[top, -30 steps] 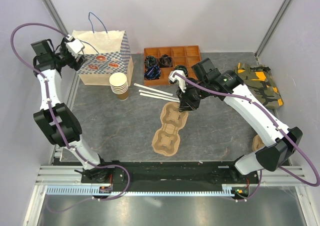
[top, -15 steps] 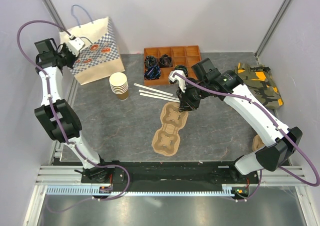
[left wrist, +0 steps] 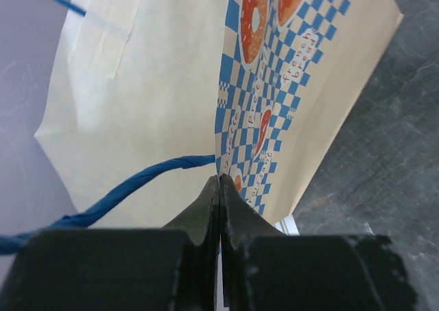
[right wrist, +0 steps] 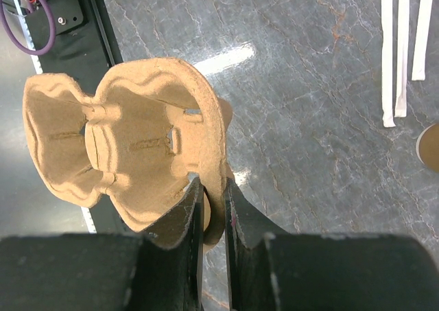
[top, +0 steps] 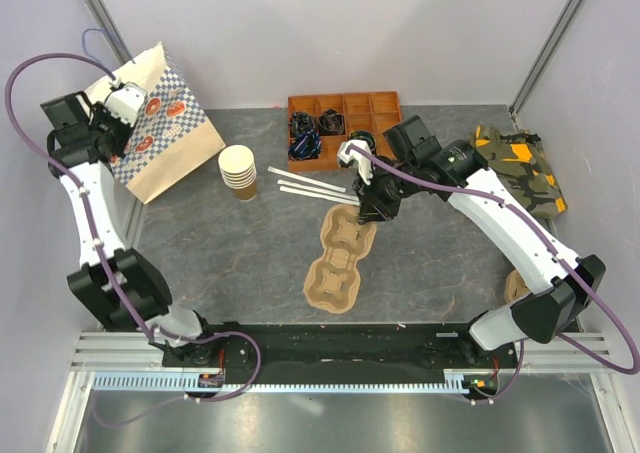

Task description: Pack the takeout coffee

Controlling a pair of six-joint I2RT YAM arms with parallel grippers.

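The takeout coffee is out of view in every frame. At the far left, a kraft paper bag [top: 160, 143] with blue checks and blue handles leans over to the left. My left gripper [top: 118, 111] is shut on its top edge. In the left wrist view the jaws [left wrist: 220, 182] are pressed together on the bag's rim [left wrist: 274, 84], beside a blue handle cord [left wrist: 130, 187]. My right gripper [top: 372, 205] is shut on the rim of a brown moulded cup carrier [top: 338, 263] held above the table. The right wrist view shows the carrier's edge [right wrist: 137, 146] pinched between the fingers [right wrist: 211, 187].
A stack of lidless paper cups [top: 238, 169] stands right of the bag. White straws [top: 310, 186] lie mid-table. An orange compartment tray [top: 385, 108] at the back holds black lids [top: 305, 138]. A camouflage cloth [top: 520, 168] lies at the right.
My left gripper has shut on the bag's top edge and pulled it left, so the bag went from upright to leaning. The right arm and carrier have not moved.
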